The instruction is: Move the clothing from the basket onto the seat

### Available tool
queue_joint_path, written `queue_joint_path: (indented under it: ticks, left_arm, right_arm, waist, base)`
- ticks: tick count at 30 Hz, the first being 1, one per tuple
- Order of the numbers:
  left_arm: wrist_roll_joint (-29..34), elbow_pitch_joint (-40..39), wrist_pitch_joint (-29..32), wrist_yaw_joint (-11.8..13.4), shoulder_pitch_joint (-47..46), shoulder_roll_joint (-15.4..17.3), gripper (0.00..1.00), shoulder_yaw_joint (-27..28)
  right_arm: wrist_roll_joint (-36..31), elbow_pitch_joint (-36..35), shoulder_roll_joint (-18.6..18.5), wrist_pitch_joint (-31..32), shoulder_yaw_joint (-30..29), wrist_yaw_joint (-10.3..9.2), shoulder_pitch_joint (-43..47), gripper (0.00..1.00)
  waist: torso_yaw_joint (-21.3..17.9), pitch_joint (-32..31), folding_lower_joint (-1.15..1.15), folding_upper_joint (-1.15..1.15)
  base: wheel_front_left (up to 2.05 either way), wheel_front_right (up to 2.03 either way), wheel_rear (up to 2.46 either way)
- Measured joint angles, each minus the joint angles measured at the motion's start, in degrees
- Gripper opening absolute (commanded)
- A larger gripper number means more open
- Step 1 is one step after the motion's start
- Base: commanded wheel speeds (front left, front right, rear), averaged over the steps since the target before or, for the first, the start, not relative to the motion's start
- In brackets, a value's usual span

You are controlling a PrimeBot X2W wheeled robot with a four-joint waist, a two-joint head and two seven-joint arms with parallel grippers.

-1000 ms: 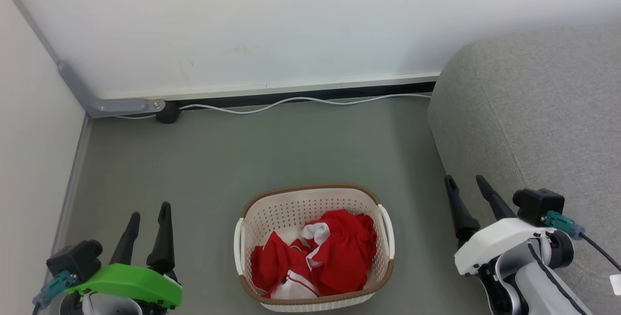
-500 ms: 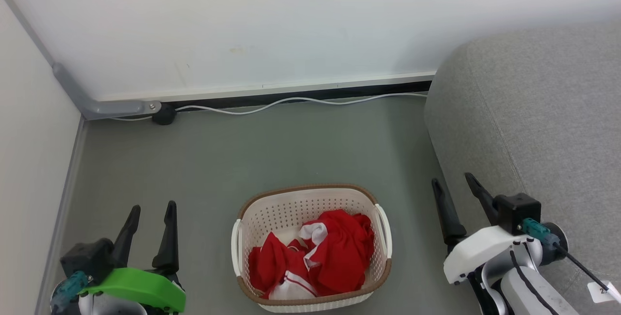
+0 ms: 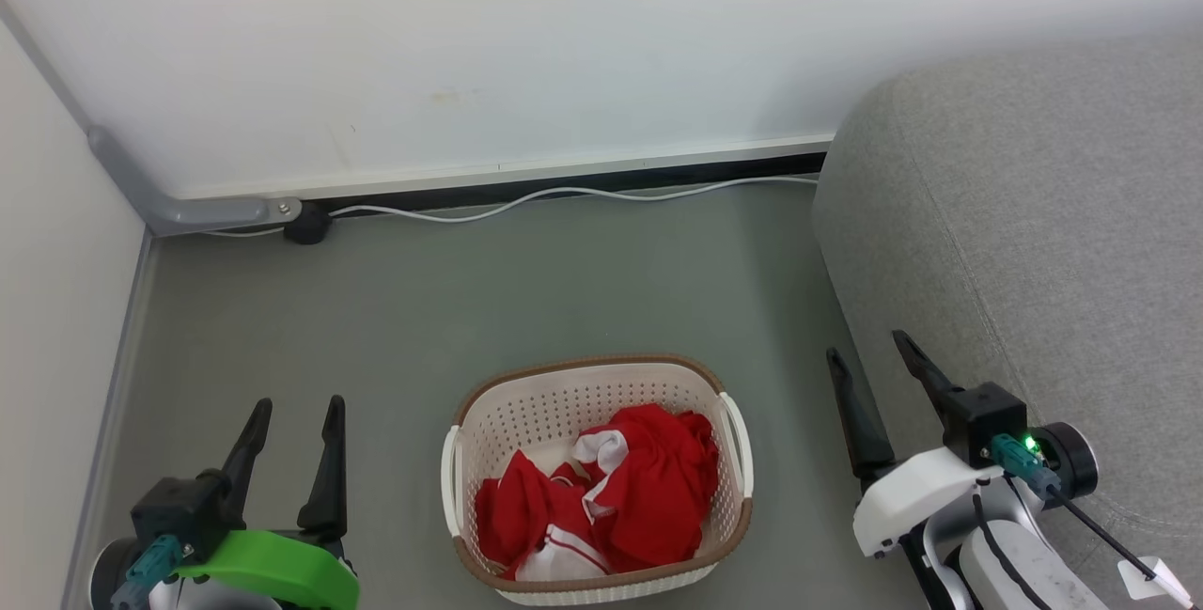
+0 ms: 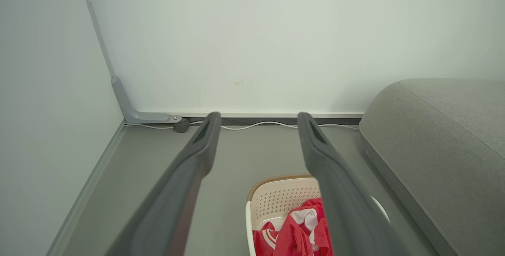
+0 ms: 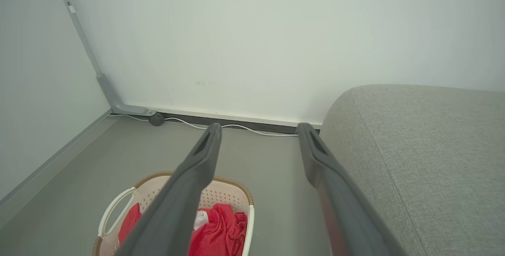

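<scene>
On the grey floor (image 3: 451, 300), between my left tool (image 3: 299, 403) and my right tool (image 3: 865, 345), stood one cream perforated basket (image 3: 583, 367) with a brown rim. It contained the clothing (image 3: 625, 497), a crumpled heap of plain red and red-and-white fabric, all within the rim. Both tools were spread wide and gripped nothing, the left over the floor and the right just beside the edge of the light-grey seat (image 3: 1034, 215), which rose to the basket's right; a white cable (image 3: 564, 193) ran along the foot of the wall behind.
</scene>
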Motion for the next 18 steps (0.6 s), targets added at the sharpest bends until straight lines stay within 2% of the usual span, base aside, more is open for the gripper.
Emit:
queue_joint_path:
  ticks: [10,18]
  left_arm:
    - [1.2,-0.1,0.0,-0.1,0.3,0.0,1.0,0.8]
    - [1.5,-1.6,0.0,-0.6,0.3,0.0,1.0,0.7]
  right_arm:
    - [0.0,-0.1,0.1,0.0,-0.6,0.0,0.0,1.0]
    - [-0.4,-1.3,0.1,-0.2,-1.6,-0.09,-0.5,1.0]
  waist:
    - [-0.2,0.6,0.0,0.0]
    - [-0.3,4.1,0.0,0.0]
  base:
    - [0.0,0.0,0.0]
    - [0.0,0.0,0.0]
